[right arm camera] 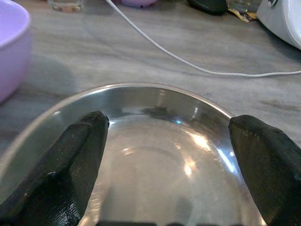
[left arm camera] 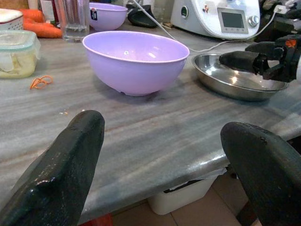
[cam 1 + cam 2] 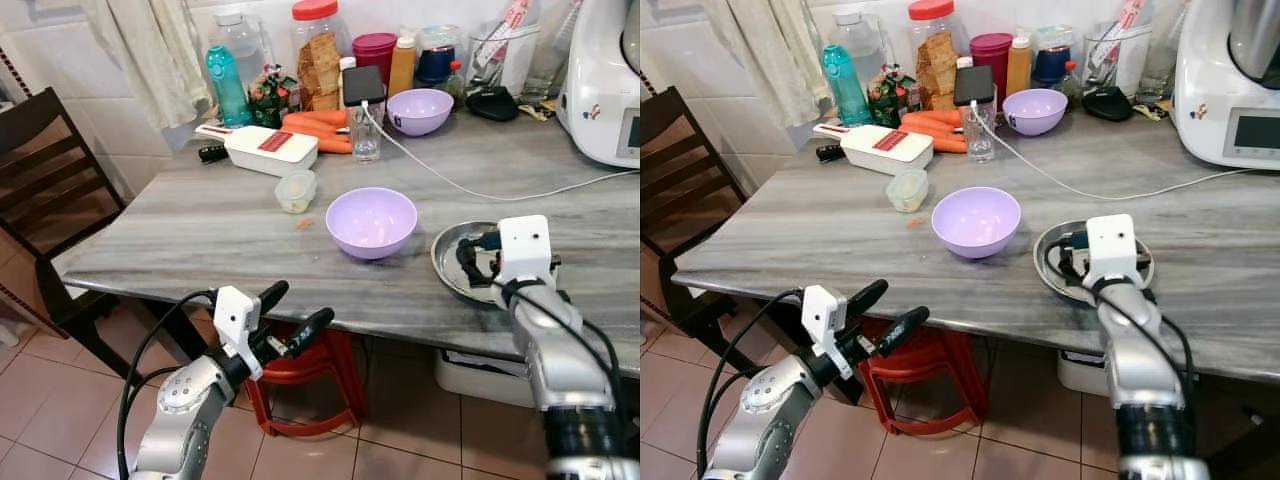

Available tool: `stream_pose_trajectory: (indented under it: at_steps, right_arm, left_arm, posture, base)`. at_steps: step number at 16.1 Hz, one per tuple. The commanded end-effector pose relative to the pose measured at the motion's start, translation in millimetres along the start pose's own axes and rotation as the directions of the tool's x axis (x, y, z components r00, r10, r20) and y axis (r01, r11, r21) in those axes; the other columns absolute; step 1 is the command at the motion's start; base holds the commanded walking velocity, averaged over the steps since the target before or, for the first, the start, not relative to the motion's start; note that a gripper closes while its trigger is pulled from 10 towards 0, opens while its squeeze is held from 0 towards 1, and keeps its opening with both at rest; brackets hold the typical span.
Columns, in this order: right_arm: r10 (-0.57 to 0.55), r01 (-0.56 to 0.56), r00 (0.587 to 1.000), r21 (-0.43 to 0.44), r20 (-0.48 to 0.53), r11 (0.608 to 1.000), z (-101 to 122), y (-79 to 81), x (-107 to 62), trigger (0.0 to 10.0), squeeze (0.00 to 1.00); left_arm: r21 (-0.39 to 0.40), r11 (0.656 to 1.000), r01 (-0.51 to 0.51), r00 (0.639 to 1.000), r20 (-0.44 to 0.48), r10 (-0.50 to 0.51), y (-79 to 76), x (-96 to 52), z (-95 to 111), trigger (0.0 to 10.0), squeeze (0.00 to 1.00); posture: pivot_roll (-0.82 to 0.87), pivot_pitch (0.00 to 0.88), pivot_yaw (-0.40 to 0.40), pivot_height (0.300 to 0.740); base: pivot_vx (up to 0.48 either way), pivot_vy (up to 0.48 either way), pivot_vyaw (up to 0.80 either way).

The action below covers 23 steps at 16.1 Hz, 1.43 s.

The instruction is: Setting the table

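Observation:
A steel plate (image 3: 447,268) lies near the front edge of the grey marble table (image 3: 200,230), to the right. My right gripper (image 3: 470,263) hovers low over the plate's inside, fingers (image 1: 75,160) spread wide, open and empty. Just left of the plate stands a purple bowl (image 3: 371,222). A second purple bowl (image 3: 419,110) and a drinking glass (image 3: 366,138) are at the back. My left gripper (image 3: 295,318) is open in front of the table's edge, pointing toward the near bowl (image 2: 136,59) and the plate (image 2: 230,84).
A white cable (image 3: 470,188) runs across the table to a phone on the glass. A lidded container (image 3: 296,190), white box (image 3: 270,150), carrots (image 3: 320,125), jars and a white appliance (image 3: 605,85) crowd the back. A dark chair (image 3: 45,170) stands left; a red stool (image 3: 300,385) is under the table.

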State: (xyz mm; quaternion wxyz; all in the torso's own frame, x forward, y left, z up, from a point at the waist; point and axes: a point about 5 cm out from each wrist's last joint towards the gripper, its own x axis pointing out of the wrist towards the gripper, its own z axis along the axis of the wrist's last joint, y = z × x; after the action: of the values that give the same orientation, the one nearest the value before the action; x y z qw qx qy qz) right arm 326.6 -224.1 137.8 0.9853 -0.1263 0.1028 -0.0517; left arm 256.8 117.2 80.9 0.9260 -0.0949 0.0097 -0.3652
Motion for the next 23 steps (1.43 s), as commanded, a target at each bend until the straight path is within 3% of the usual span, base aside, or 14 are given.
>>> stream_pose_trajectory:
  at_steps: [1,2,3,11,23]
  right_arm:
    - [0.022,-0.022,1.0,0.019,0.003,1.0,4,0.6,4.4,10.0,0.09]
    - [0.022,-0.022,1.0,0.025,-0.006,0.999,3,-1.2,5.6,10.0,0.09]
    - [0.028,-0.028,0.999,0.029,-0.026,0.999,0,-4.7,7.6,10.0,0.0]
    - [0.202,-0.192,0.976,0.115,-0.084,0.975,-10,12.6,9.4,10.0,0.0]
    - [0.334,-0.318,0.942,0.225,-0.038,0.921,10,40.5,7.6,10.0,0.0]
  left_arm:
    - [0.017,1.0,-0.006,1.0,-0.008,0.007,2.7,-3.5,3,10.0,0.0]
    - [0.017,1.0,-0.006,1.0,-0.008,0.007,2.8,-3.6,3,10.0,0.0]
    - [0.02,1.0,-0.007,1.0,-0.01,0.008,3.8,-3.7,3,10.0,0.0]
    - [0.029,1.0,-0.002,1.0,-0.028,0.003,4.9,-4.7,2,10.0,0.0]
    - [0.034,0.999,0.0,0.999,-0.039,0.001,1.9,-2.4,3,10.0,0.0]
  posture:
    - [-0.12,0.0,0.133,0.74]
    - [-0.12,0.0,0.133,0.74]
    - [-0.12,0.0,0.132,0.74]
    - [-0.11,0.0,0.142,0.74]
    - [-0.11,0.0,0.141,0.74]
  base:
    - [0.0,0.0,0.0]
    - [0.0,0.0,0.0]
    - [0.0,0.0,0.0]
    - [0.0,0.0,0.0]
    - [0.0,0.0,0.0]
